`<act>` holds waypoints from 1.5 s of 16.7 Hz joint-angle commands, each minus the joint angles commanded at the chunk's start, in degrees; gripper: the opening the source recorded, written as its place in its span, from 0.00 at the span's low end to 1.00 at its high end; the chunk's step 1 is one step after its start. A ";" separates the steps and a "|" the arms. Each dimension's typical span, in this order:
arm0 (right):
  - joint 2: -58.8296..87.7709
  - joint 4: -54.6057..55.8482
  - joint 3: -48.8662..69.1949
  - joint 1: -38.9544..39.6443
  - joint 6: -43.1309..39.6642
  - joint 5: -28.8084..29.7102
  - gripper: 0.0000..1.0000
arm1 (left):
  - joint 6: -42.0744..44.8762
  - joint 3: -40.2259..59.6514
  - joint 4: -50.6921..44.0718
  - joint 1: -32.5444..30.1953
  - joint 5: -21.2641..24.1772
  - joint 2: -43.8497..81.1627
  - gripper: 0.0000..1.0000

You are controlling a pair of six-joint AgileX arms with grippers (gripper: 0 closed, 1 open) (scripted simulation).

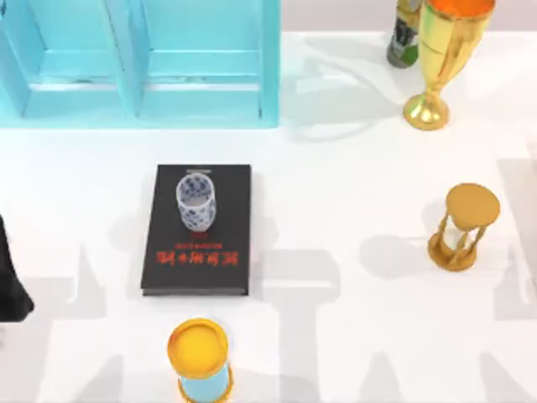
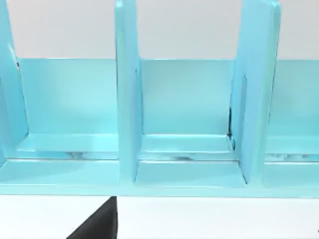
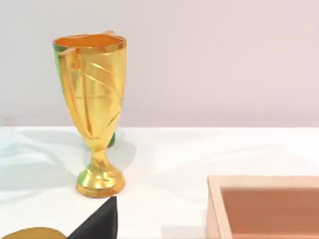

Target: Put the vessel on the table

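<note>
The vessel [image 1: 195, 201] stands upright on the black book [image 1: 199, 252], not yet on the tabletop [image 1: 352, 285]. Our left arm [image 1: 12, 277], dark at the left edge, is the nearer one; the vessel lies to the right of its tool and somewhat farther back, long axis vertical. We cannot tell how far that tool is open, nor the right one's. Bare tabletop lies on both sides of the book; the hourglass [image 1: 463, 227] stands well apart.

light: bright, even | shadows: soft grey on table [image 1: 352, 168] | blur: mild
</note>
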 joint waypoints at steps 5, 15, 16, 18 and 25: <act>0.00 0.00 0.00 0.00 0.00 0.00 1.00 | -0.72 3.13 -2.21 -0.74 0.00 2.99 1.00; 0.00 0.00 0.00 0.00 0.00 0.00 1.00 | -9.44 40.96 -28.79 -9.75 0.00 40.93 1.00; 0.00 0.00 0.00 0.00 0.00 0.00 1.00 | -10.64 46.15 -32.43 -11.00 0.00 46.27 1.00; 0.00 0.00 0.00 0.00 0.00 0.00 1.00 | -13.08 56.82 -39.91 -13.56 0.00 57.32 1.00; 0.00 0.00 0.00 0.00 0.00 0.00 1.00 | -21.39 93.63 -65.73 -22.51 0.04 95.67 1.00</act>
